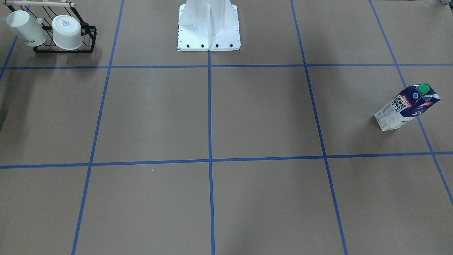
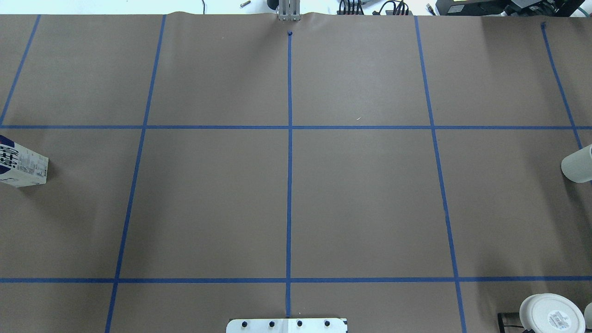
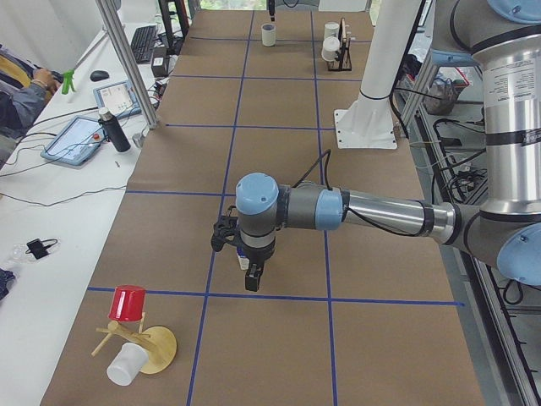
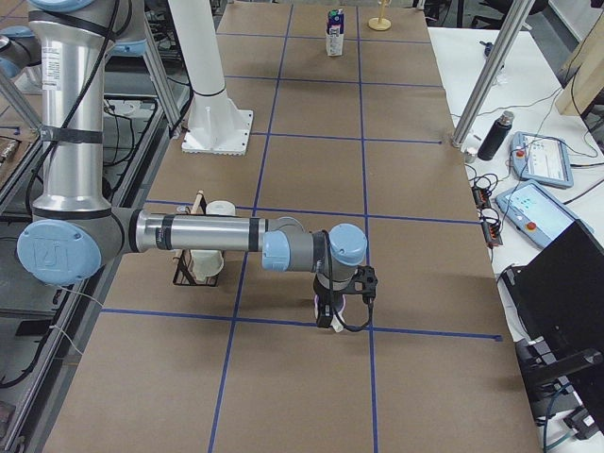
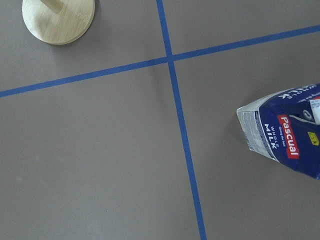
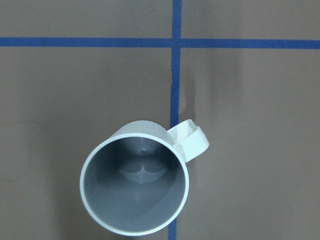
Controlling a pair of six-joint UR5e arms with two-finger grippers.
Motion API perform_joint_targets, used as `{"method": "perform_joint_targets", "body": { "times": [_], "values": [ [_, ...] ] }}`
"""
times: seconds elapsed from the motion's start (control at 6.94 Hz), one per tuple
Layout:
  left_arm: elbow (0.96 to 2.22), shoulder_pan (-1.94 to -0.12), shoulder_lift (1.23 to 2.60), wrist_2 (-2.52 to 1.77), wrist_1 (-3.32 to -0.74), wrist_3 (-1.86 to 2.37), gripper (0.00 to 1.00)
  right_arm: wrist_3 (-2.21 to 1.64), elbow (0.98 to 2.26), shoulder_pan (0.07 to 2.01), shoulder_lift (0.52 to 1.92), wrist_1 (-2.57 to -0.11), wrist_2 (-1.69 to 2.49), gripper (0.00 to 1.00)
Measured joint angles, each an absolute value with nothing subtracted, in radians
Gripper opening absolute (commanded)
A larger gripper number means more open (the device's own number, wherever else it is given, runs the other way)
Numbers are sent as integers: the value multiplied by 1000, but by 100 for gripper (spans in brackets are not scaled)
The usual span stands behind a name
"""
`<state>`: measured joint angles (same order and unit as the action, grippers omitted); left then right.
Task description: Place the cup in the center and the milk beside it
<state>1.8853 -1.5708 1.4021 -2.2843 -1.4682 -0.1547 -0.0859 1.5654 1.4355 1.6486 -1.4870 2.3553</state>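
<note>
Closest to the right wrist camera is the cup. It stands up with its open mouth on top and its handle at 2 o'clock, right on a blue tape line. From overhead, the cup sits at the 3 o'clock edge of the bench. The milk stands at the 9 o'clock edge, well apart from it. The left hand hangs near the milk, and the right hand hangs over the cup. I cannot tell if either hand's fingers are apart or together.
</note>
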Motion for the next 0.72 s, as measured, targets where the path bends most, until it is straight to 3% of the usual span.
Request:
{"method": "perform_joint_targets", "body": {
  "times": [0.29,0.72],
  "values": [
    [1887,-1571,1403,-2284,-1469,-142,98,-173,1428,1436,1641,-1257,2395,100],
    [1892,-1571,1403,-2285,-1469,-135,98,-384,1441,1431,1640,-1187,2397,100]
  ]
}}
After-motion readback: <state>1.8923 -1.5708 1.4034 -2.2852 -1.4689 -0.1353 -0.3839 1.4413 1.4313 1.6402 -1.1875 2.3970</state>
